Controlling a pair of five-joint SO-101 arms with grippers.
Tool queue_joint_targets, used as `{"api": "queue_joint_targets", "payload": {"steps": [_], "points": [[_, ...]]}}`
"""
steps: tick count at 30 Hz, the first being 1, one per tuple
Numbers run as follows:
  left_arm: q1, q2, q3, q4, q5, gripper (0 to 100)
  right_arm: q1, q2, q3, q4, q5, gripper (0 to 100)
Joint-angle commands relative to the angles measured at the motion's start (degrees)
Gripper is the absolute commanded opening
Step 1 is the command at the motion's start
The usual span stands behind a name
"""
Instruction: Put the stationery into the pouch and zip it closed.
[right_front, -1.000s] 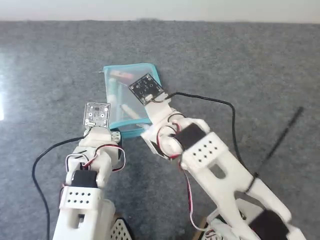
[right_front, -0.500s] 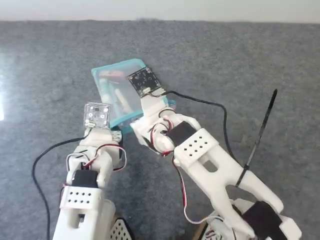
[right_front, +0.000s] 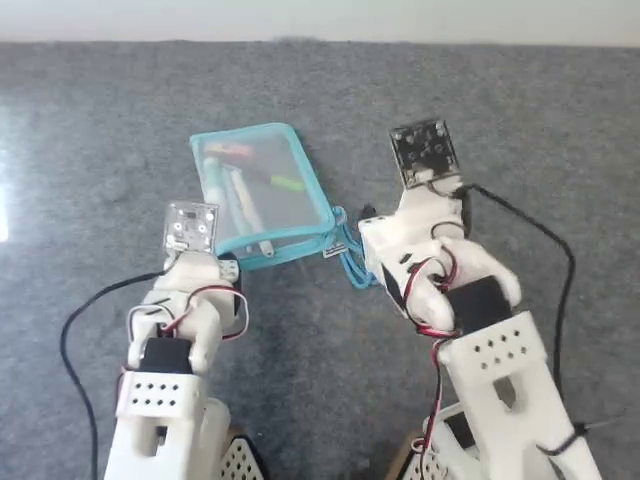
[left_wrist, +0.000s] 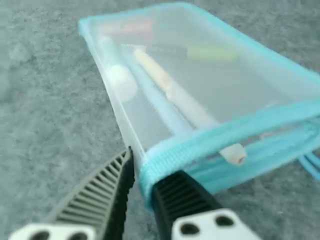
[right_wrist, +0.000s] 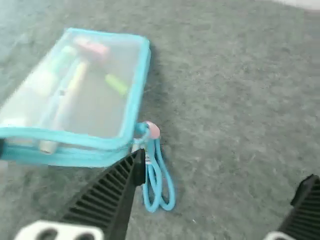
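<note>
A translucent pouch (right_front: 262, 190) with a teal edge lies flat on the grey mat, with pens, a white stick and a green marker (left_wrist: 210, 52) inside. My left gripper (left_wrist: 142, 186) is shut on the pouch's near corner along its teal zipper band (left_wrist: 200, 145). A teal cord loop (right_wrist: 157, 185) trails from the pinkish zipper pull (right_wrist: 151, 131) at the band's other end. My right gripper (right_wrist: 215, 200) hangs open well above the mat beside that loop, with nothing between its fingers. The right arm (right_front: 430, 260) stands to the right of the pouch.
Grey felt mat (right_front: 520, 120) covers the table, with a pale strip along the far edge. The left arm (right_front: 175, 340) and the right arm take up the front.
The right arm has pulled back from over the pouch to its right side and now stands open. The pouch has turned a little. The left arm has kept still.
</note>
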Motion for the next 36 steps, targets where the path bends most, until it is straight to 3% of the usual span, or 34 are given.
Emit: {"api": "queue_joint_targets", "payload": {"steps": [1,9,13,17,24,30,36], "points": [[-3.08,0.18,-11.65,7.56,1.67,1,1.1,-0.48,7.03,-11.56,1.05,44.6],[-12.13,0.18,-17.71,10.2,2.64,1,0.66,9.45,8.7,-20.62,1.05,44.6],[-12.13,0.18,-18.33,10.46,2.46,1,-2.42,14.11,8.7,-23.52,1.05,44.6],[-12.04,-2.29,-22.64,17.76,2.55,1,-7.69,15.78,8.7,-23.6,1.05,44.6],[-12.04,-9.93,-16.84,15.82,2.29,1,-12.79,16.4,8.7,-32.48,0.88,44.6],[-10.81,-12.04,-15.78,15.82,2.29,1,-13.05,16.4,8.97,-33.19,0.88,44.6],[-9.32,-12.48,-15.96,16.88,2.2,1,-18.68,15.96,10.46,-32.13,1.05,44.6]]}}
